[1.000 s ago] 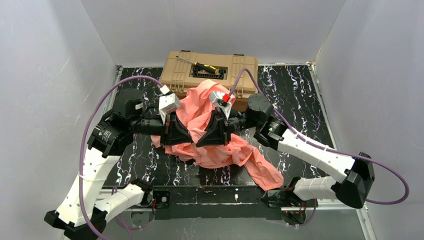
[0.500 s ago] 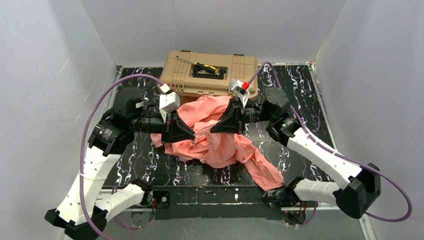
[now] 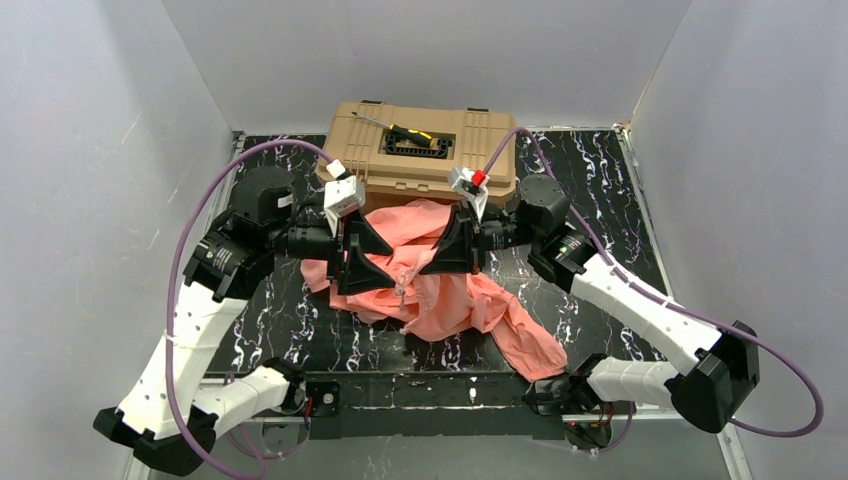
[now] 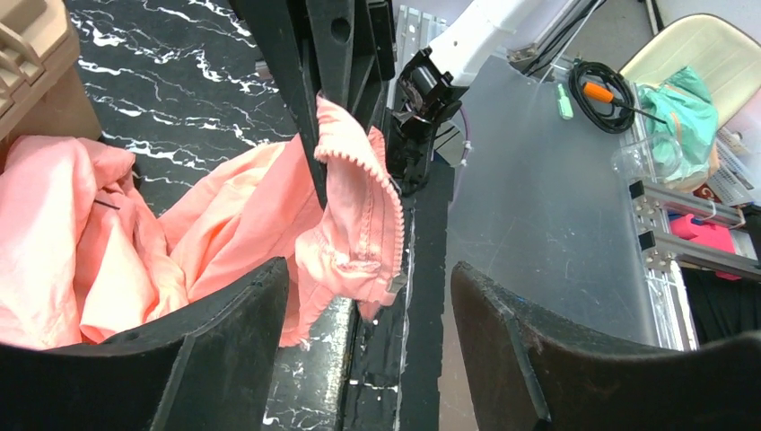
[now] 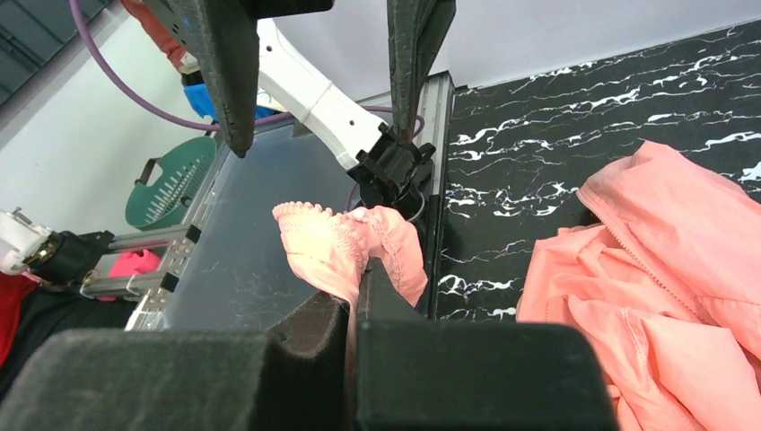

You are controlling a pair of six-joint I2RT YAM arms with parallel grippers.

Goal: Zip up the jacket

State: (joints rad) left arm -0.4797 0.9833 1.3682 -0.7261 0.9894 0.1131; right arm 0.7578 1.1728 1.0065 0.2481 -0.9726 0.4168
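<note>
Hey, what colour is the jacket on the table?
Salmon pink; the jacket shows best in the top external view.

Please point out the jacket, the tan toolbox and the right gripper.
jacket [image 3: 445, 300], top view, crumpled middle fabric.
tan toolbox [image 3: 360, 150], top view, bare left part of lid.
right gripper [image 5: 356, 301], right wrist view, between its shut fingertips.

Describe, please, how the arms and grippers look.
Both the left arm and right arm have white links, black joints and purple cables. The left gripper and right gripper have black wedge-shaped fingers; a red tab marks the right wrist.
</note>
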